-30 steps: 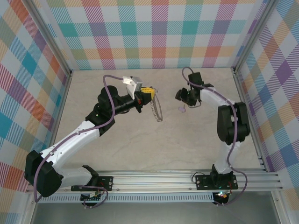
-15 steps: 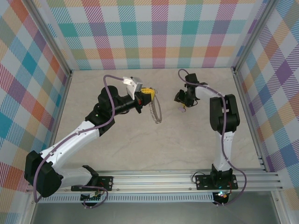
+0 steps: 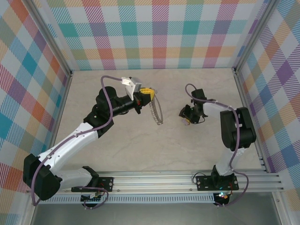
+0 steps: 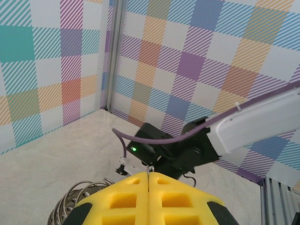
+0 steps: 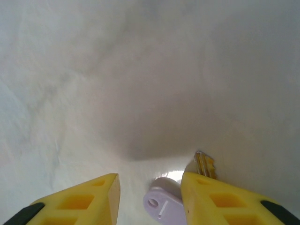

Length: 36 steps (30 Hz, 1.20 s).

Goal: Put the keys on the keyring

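Observation:
My left gripper (image 3: 148,92) hangs above the table's middle, shut on the keyring (image 3: 156,111), a thin silver loop that dangles below its yellow fingers. In the left wrist view the gripper (image 4: 148,174) pinches one strand of wire, and the keyring's coils (image 4: 70,202) show at lower left. My right gripper (image 3: 184,117) is down at the tabletop, to the right of the ring. In the right wrist view it (image 5: 150,180) stands open around the key (image 5: 163,205). The lilac head lies flat against the right finger (image 5: 206,192), and the metal shaft pokes out behind it.
Checkered walls (image 3: 159,33) close the back and both sides. An aluminium rail (image 3: 187,180) runs along the near edge by the arm bases. The right arm's black wrist (image 4: 173,154) faces the left gripper across bare marble tabletop (image 3: 140,145).
The right gripper has come nearer and down over the key, and its jaws have narrowed. The left arm and the keyring have barely shifted.

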### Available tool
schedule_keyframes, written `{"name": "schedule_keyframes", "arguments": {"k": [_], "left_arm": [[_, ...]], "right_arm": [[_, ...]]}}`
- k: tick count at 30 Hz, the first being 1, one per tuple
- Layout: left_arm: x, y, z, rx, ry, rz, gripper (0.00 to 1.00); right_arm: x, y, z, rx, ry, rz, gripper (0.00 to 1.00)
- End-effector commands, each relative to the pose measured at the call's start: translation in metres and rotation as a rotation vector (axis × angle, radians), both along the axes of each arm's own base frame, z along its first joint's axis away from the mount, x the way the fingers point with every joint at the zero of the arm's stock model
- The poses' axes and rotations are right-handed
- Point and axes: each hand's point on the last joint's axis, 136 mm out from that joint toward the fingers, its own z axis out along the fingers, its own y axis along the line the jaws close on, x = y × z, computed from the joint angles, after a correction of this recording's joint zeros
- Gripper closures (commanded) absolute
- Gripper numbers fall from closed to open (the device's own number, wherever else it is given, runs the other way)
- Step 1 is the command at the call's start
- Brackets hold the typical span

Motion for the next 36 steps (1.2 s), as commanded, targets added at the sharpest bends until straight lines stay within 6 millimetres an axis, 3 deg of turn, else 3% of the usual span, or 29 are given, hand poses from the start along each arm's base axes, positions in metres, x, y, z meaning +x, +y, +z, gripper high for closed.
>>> {"name": "schedule_keyframes", "arguments": {"k": [1,6,9,13,23,30,36], "left_arm": [[-0.012,0.000,0.018,-0.033,-0.062,-0.026,1.00],[-0.010,-0.002,0.016,-0.031,-0.052,-0.029,1.00],[-0.010,-0.002,0.016,-0.032,-0.045,-0.032,1.00],[-0.009,-0.003,0.013,-0.031,-0.037,-0.032,1.00],[-0.007,-0.005,0.014,-0.038,-0.027,-0.037,1.00],[-0.006,-0.005,0.013,-0.037,-0.021,-0.031,1.00],[-0.006,-0.003,0.013,-0.038,-0.023,-0.024,1.00]], "right_arm": [[-0.046,0.018,-0.007,0.097,0.115,-0.019,0.60],[-0.056,0.046,0.019,0.155,0.020,0.013,0.55],[-0.056,0.032,0.040,0.076,-0.051,-0.021,0.50],[-0.064,0.012,0.052,-0.021,-0.067,-0.025,0.39],[-0.093,-0.002,0.023,-0.079,0.025,-0.016,0.35],[-0.087,0.017,0.000,-0.007,0.083,-0.008,0.36],[-0.065,0.050,0.010,0.032,0.067,0.052,0.40]]}}
